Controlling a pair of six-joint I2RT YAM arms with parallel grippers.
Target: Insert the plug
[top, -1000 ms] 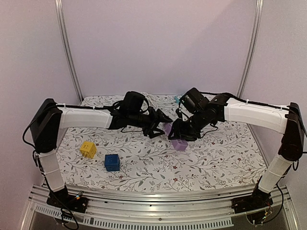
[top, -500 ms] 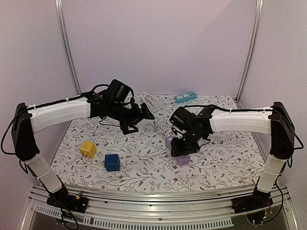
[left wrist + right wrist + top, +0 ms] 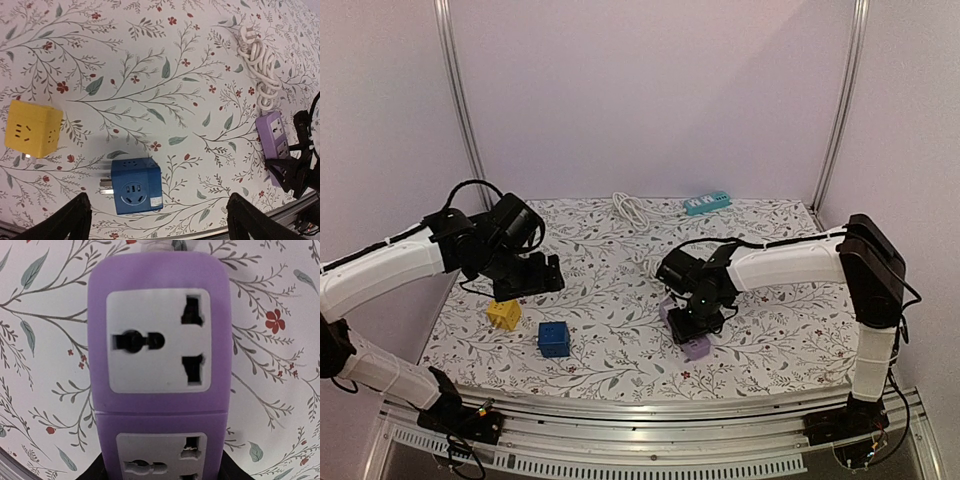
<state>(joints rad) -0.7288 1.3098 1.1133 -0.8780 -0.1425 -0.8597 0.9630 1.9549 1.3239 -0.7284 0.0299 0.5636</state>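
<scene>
A blue cube plug [image 3: 134,185] lies on the floral cloth with its metal prongs pointing left in the left wrist view. My left gripper [image 3: 157,220] hovers above it, open and holding nothing, one finger [image 3: 65,220] on each side of the view. From the top view that gripper [image 3: 545,275] sits above and behind the blue cube [image 3: 553,339] and a yellow cube plug [image 3: 503,313]. My right gripper [image 3: 695,322] is shut on the middle of a purple power strip [image 3: 159,340], sockets facing up, low over the cloth.
The yellow cube [image 3: 32,129] lies left of the blue one. A white coiled cord [image 3: 257,65] runs from the purple strip [image 3: 276,137] toward the back. A teal power strip [image 3: 707,202] rests at the back edge. Metal rails border the table's near side.
My left arm has swung away from the purple strip, left and nearer, to above the cubes, its jaws opening wide. My right arm has brought the strip nearer and lower.
</scene>
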